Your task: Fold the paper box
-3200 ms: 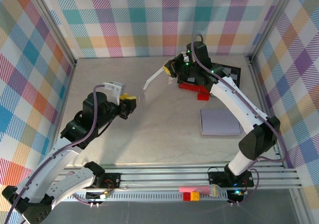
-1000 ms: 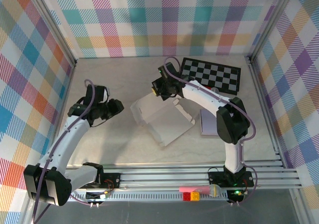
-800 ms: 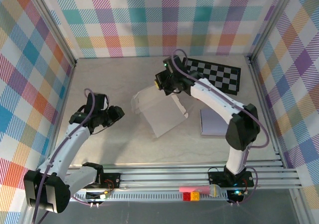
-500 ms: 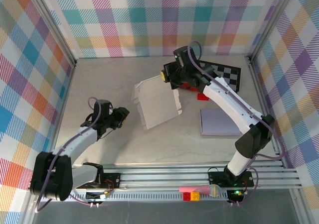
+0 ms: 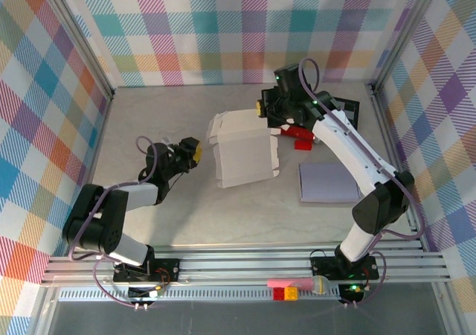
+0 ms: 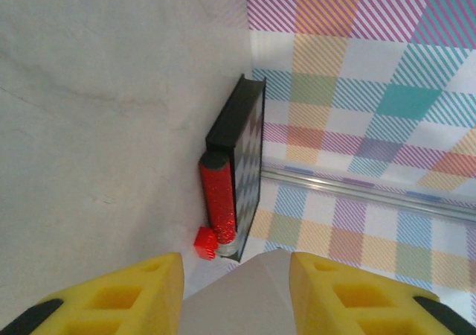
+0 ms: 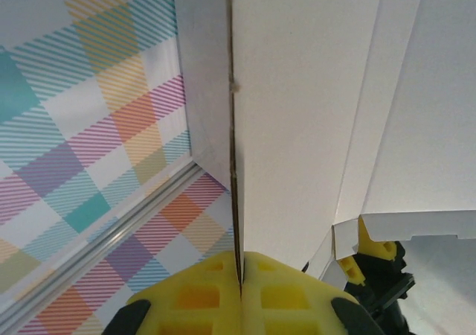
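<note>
Nearest the arm bases, a flat lavender rectangular pad [image 5: 327,182] lies on the pale table [image 5: 163,223], right of centre. Further in, the left gripper [image 5: 190,150] sits low. The left wrist view shows its yellow fingers [image 6: 111,298] apart, with a white corner of the box in the gap; whether it touches either finger is unclear. The partly folded white paper box [image 5: 242,150] is over mid-table, just beside that gripper. The right gripper [image 7: 239,294] is pinched tight on the edge of one box panel. Beyond, the left wrist view makes plain a red glittery cylinder [image 6: 218,201] and a small red cube [image 6: 205,242] against the black-edged checkerboard [image 6: 236,119], which the right arm partly covers from above.
</note>
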